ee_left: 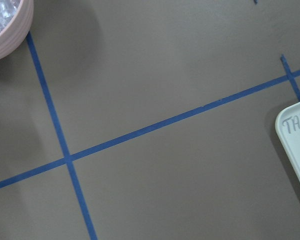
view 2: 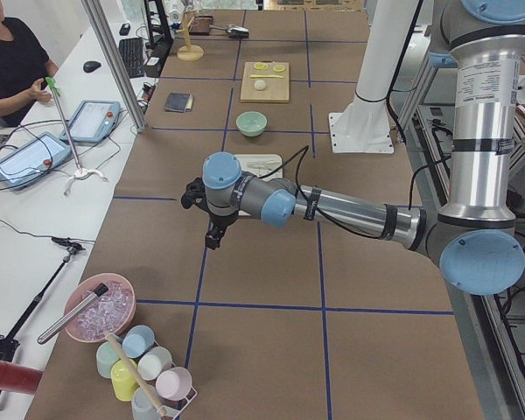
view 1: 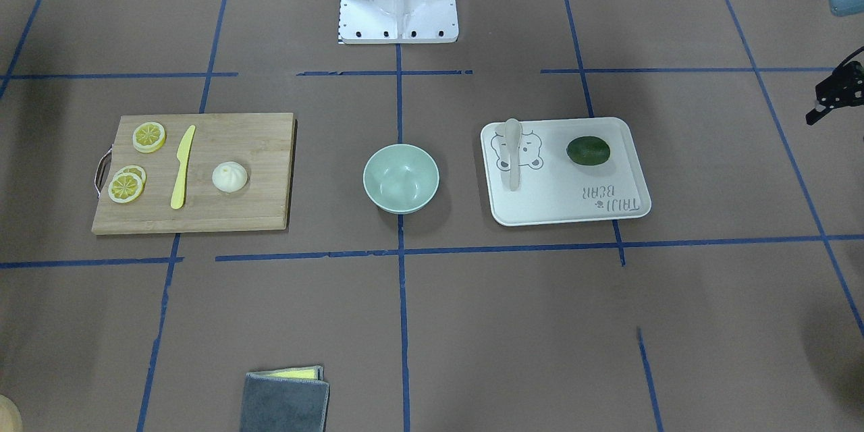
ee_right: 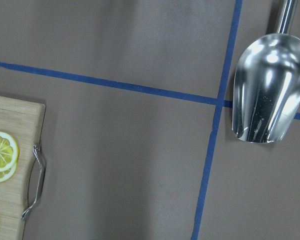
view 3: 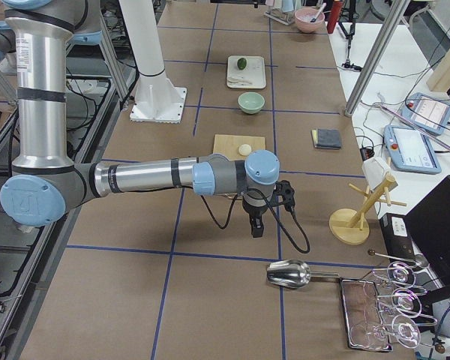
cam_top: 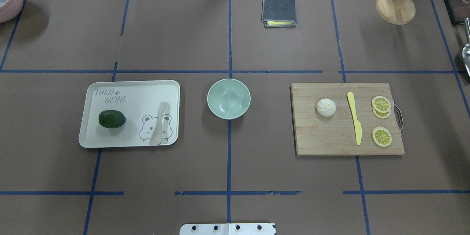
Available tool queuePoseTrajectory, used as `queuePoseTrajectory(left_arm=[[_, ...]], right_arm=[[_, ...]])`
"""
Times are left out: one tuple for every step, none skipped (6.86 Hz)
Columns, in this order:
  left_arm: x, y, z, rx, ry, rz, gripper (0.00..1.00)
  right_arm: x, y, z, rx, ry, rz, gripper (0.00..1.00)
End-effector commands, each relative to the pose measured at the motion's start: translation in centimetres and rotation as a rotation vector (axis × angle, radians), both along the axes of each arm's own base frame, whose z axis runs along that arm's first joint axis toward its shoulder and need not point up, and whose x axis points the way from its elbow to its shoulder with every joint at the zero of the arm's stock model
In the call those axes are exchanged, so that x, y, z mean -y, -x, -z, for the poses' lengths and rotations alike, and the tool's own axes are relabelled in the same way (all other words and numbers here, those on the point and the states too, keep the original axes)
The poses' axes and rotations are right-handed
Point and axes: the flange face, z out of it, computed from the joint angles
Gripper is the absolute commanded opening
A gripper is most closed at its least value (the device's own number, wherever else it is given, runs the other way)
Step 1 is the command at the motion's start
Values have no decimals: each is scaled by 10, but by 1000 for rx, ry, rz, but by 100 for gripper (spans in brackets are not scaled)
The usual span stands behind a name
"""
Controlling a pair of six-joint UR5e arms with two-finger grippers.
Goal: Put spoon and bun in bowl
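Seen from overhead, a brown paper-covered surface (cam_top: pixel 227 161) is gridded with blue tape, and the task has not begun.

The left arm (view 2: pixel 350 210) hovers far out at 9 o'clock and the right arm (view 3: pixel 142 176) far out at 3 o'clock, probably parked wide so the middle is unobstructed. The left jaws and right jaws both point down above bare surface and hold nothing. Both pairs are wide open.

A wooden cutting board (cam_top: pixel 330 139) lies at 3 o'clock of the centre and a white bear-print tray (cam_top: pixel 128 95) at 9 o'clock. The empty mint-green bowl (cam_top: pixel 220 95) stands between them, apart from both. That likely gives each arm one item on its own side.

On the tray, the beige spoon (cam_top: pixel 160 123) lies flat across the bear drawing, with its scoop toward 6 o'clock. A dark green fruit (cam_top: pixel 112 119) rests at its 9 o'clock.

On the board, the white bun (cam_top: pixel 326 107) sits upright on the edge nearest the bowl. A yellow knife (cam_top: pixel 354 117) and lemon slices (cam_top: pixel 381 136) lie at its 3 o'clock.
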Motion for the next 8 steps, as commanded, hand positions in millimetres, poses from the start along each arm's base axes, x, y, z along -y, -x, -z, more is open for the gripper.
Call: queuePoseTrajectory(left_arm=[[-4,-30,3,-90,-75,-91,100],[-14,-76,28,-120,-175,-160,100],[-12,-106,52,-175,-58,-93,100],[-11,-162,95,-235,35,-87,100],[-11,-229,147,-256,81,-70,100],[-24,-296,175,-236,104,-19,99],[-28,-331,185,-210,69,27,99],[-33,-367,190,-150,70,43,99]], right_arm=[[-1,1,-6,4,11,4,100],[0,1,-5,4,11,3,100],[0,3,-4,26,14,5,100],[3,6,1,36,-1,15,100],[6,11,1,35,-32,19,100],[8,13,-13,36,-22,21,100],[10,14,-14,37,-40,25,100],[10,14,-13,39,-45,24,100]])
